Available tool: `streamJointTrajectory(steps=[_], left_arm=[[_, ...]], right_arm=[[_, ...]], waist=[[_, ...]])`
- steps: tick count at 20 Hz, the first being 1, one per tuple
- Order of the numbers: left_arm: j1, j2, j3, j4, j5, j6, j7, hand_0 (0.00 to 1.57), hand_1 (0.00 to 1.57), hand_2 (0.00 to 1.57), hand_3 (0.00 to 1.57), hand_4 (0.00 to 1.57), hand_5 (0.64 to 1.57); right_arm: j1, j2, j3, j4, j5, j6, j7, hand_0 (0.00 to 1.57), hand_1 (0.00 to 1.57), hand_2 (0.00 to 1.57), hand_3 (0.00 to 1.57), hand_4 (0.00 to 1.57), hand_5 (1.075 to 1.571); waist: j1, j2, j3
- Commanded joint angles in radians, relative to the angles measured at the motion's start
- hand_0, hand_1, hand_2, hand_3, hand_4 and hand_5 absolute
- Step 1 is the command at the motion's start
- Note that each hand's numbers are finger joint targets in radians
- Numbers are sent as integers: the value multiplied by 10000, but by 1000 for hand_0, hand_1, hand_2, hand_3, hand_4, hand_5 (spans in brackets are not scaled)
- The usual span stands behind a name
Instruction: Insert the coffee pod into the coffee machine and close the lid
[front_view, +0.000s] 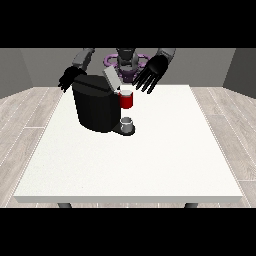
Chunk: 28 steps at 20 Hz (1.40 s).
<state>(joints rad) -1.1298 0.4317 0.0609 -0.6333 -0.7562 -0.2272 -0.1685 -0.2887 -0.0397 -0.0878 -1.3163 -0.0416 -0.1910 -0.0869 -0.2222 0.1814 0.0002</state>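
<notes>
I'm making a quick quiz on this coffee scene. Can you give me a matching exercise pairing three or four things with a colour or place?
Things:
1. coffee machine
2. pod holder
3. cup
4. robot hand at the view's right

Descriptions:
A. red
B. fingers spread, above the machine's right side
C. black body
D. grey, on the machine's base

Pairs: 1-C, 2-A, 3-D, 4-B

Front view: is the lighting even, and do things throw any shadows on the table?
Front view: light is flat and even, with no glare on the white table; the black coffee machine reads as a dark mass with little detail; no shadow shows on the table.
</notes>
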Motion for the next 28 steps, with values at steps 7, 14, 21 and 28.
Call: streamJointTrajectory(steps=[7, 14, 21, 28], left_arm=[[1335, -1646, 1582, -187, 1953, 230, 594, 0, 0, 0, 0, 0, 1571], [3563, -2816, 2657, -328, 3775, -174, -600, 0, 0, 0, 0, 0, 1571], [4738, -3008, 3345, -499, 4780, -337, -618, 0, 0, 0, 0, 215, 1571], [5670, -3847, 3074, -1269, 5448, -954, -171, 0, 0, 0, 0, 0, 1571]], right_arm=[[1220, -302, -308, 293, -258, 333, -19, 0, 0, 0, 0, 430, 1571], [2533, -373, -364, 178, -123, 281, -258, 0, 0, 0, 0, 492, 1571], [2036, -1069, -10, -984, -520, 1511, 658, 0, 0, 0, 0, 289, 1571], [1420, -1483, -142, -1257, -562, 1722, 1203, 0, 0, 0, 0, 0, 1571]], waist=[[903, -2030, -7], [1956, -3648, -7], [2296, -4304, -8], [3348, -4784, 1]])
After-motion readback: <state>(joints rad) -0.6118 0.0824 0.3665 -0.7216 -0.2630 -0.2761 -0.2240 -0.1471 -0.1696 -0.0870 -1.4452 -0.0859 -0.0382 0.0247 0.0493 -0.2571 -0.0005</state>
